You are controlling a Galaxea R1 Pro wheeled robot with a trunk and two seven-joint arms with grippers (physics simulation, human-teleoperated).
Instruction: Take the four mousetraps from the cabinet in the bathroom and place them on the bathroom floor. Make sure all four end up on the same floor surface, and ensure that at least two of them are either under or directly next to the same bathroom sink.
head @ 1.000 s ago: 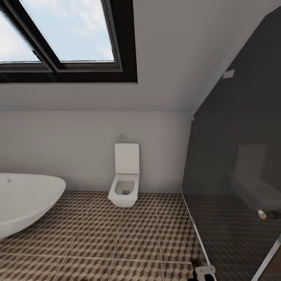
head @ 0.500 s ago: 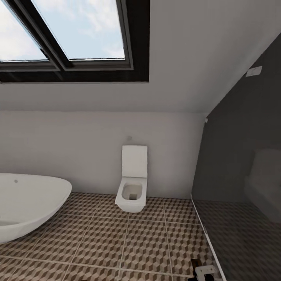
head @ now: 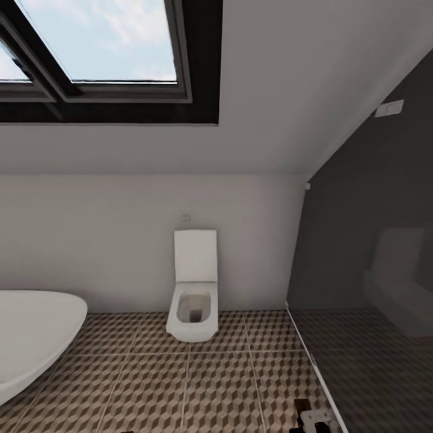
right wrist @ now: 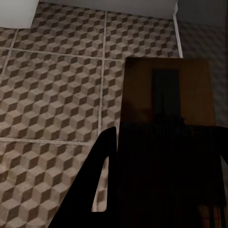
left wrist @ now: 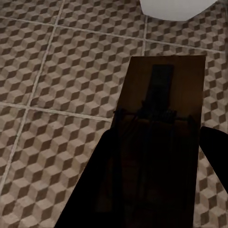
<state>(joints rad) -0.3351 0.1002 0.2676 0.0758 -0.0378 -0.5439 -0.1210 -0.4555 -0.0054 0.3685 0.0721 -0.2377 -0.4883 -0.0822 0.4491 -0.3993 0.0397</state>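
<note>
view swung slightly right; each pincer apparently grips a mousetrap [left wrist: 161,142].

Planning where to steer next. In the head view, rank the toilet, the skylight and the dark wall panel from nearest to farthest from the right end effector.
From the right end effector:
1. dark wall panel, just to its right.
2. toilet, ahead, against the back wall.
3. skylight, high up at the left.
</note>
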